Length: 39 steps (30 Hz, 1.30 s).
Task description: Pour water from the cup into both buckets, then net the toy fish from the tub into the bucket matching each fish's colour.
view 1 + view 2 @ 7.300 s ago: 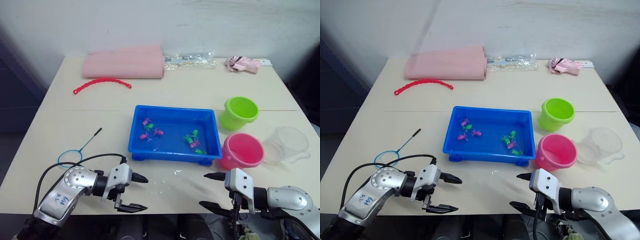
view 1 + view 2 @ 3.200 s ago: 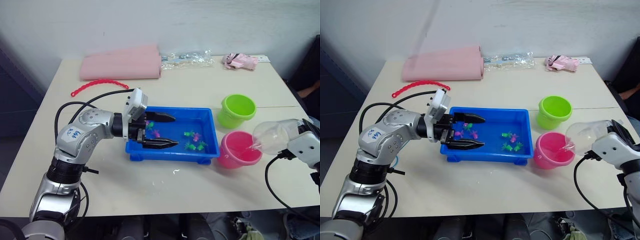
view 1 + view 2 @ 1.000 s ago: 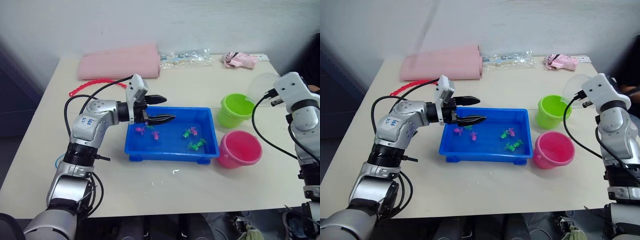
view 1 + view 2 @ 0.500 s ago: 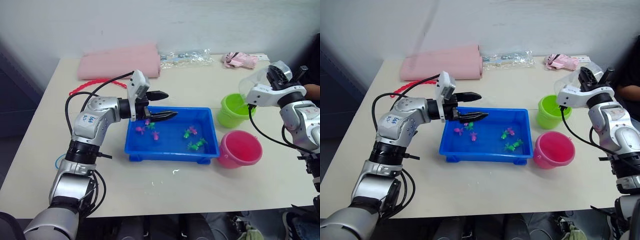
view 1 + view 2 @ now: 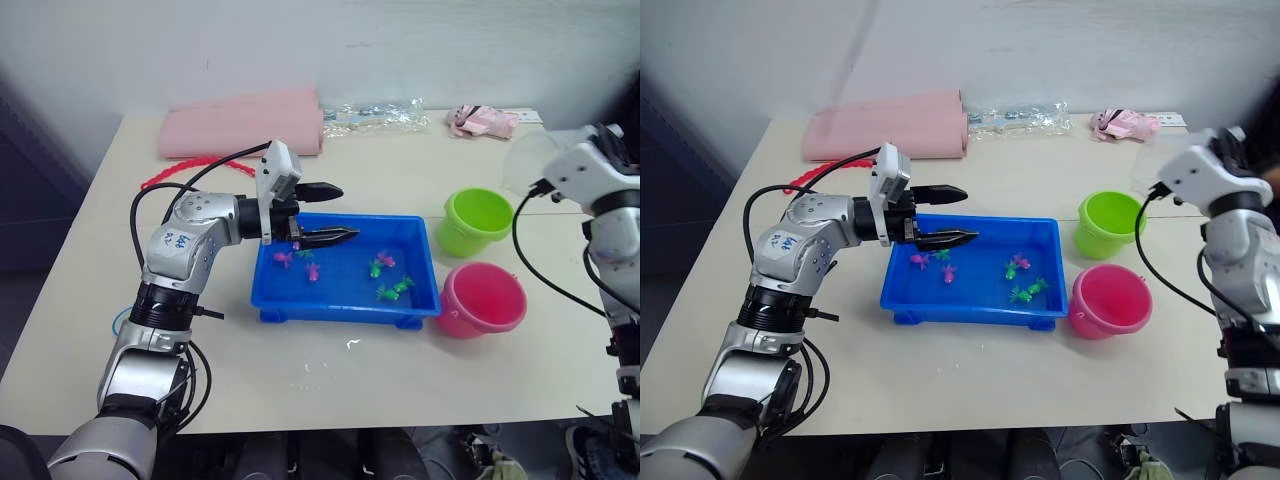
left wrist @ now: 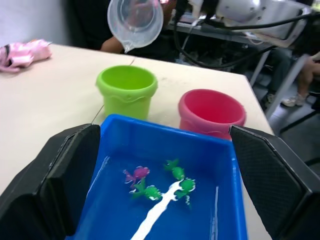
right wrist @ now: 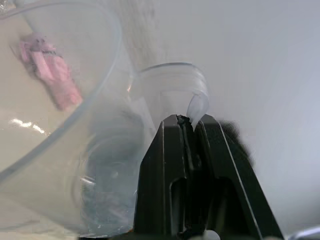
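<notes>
My right gripper point(image 7: 187, 122) is shut on the small handle of the clear cup point(image 5: 525, 160). It holds the cup tipped in the air, its lip pointing down above the far side of the lime green bucket point(image 5: 478, 220). The pink bucket point(image 5: 480, 298) stands just in front of the green one, right of the blue tub point(image 5: 345, 312). Pink fish point(image 5: 285, 258) and green fish point(image 5: 395, 290) lie in the tub. My left gripper point(image 5: 345, 210) hangs open over the tub's far left part, holding nothing. A sliver of the net's blue hoop point(image 5: 117, 320) shows behind my left arm.
At the back of the table lie a folded pink cloth point(image 5: 245, 125), a red beaded strip point(image 5: 170, 172), a clear plastic bag point(image 5: 375, 115) and a small pink bundle point(image 5: 485, 120). The table's front edge runs well below the tub.
My right wrist has turned and drawn the cup a little back and to the right from over the green bucket. The left gripper has edged slightly right over the tub.
</notes>
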{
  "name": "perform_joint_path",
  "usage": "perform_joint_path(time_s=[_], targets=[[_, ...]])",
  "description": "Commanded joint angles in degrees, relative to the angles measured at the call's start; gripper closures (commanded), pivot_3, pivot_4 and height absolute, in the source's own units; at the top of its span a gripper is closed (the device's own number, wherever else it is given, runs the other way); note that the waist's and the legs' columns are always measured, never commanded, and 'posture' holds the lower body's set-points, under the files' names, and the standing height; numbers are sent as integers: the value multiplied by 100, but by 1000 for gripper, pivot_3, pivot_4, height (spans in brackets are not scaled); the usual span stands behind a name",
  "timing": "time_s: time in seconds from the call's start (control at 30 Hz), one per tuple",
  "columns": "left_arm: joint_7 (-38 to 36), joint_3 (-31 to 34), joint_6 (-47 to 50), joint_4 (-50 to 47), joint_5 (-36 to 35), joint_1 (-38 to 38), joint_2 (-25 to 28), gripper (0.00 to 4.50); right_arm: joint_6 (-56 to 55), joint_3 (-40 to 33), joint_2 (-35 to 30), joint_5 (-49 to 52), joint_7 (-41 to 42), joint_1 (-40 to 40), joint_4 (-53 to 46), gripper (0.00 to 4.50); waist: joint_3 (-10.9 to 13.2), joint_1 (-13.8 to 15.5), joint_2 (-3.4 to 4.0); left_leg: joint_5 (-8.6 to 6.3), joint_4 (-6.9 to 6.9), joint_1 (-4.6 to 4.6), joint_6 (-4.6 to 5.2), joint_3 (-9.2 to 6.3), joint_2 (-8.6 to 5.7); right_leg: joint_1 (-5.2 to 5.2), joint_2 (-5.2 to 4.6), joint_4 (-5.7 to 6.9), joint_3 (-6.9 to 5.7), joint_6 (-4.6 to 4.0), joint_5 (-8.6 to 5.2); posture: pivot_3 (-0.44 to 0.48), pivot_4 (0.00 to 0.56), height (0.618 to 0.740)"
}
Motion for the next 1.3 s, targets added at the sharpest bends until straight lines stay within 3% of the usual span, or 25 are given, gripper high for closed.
perform_joint_path(time_s=[0.03,0.13,0.33,0.5,0.83,0.93,1.13,1.17,1.3], targets=[[-308,105,148,-594,-491,78,-47,0,1101,-1329,672,1459,273,342,-1087,4461,0,-16,0,0,0,0,0,0,0,0,0,2,1,0,0,0,150,738],[-516,122,422,-842,-819,138,0,0,2193,-2421,1373,2645,345,618,-1806,4461,0,-25,1,0,4,3,0,-4,4,2,5,10,2,0,0,0,150,738],[-852,49,820,-1099,-1139,181,219,0,3459,-3635,2166,4085,266,1266,-2695,4461,-2,-27,4,0,3,4,0,-4,4,1,5,10,6,-1,0,0,150,738],[-1040,-45,884,-1187,-1140,218,355,0,3711,-4012,2586,4562,40,1713,-2823,4461,-3,-27,6,0,3,6,0,-1,3,0,5,10,9,-1,0,0,150,738],[-1079,-48,1005,-1337,-1214,210,354,0,2803,-3752,2825,4480,18,2304,-1980,4461,-4,-32,8,0,1,9,0,1,3,-2,6,10,13,-1,0,0,150,738],[-1071,-45,974,-1260,-1174,168,341,0,2629,-3651,2842,4378,31,2594,-2007,3411,-5,-25,9,0,-1,9,0,1,2,-2,5,9,13,-1,0,0,150,738],[-1120,-31,1013,-1168,-1180,83,354,0,2774,-3433,2951,4223,-179,3518,-3025,303,-7,-28,15,0,-1,9,-1,2,3,-2,6,9,15,-1,0,0,150,738],[-1119,-28,1020,-1165,-1179,88,358,0,2908,-3382,2920,4163,-207,3761,-3405,49,-8,-24,18,0,-1,9,-1,2,2,-3,4,9,16,-1,0,0,150,738],[-1149,-48,1043,-1157,-1155,169,431,0,3466,-3392,2741,4237,-171,4446,-4700,49,-9,-28,20,-1,-2,11,-2,1,3,-3,4,8,18,-1,0,0,150,738]])
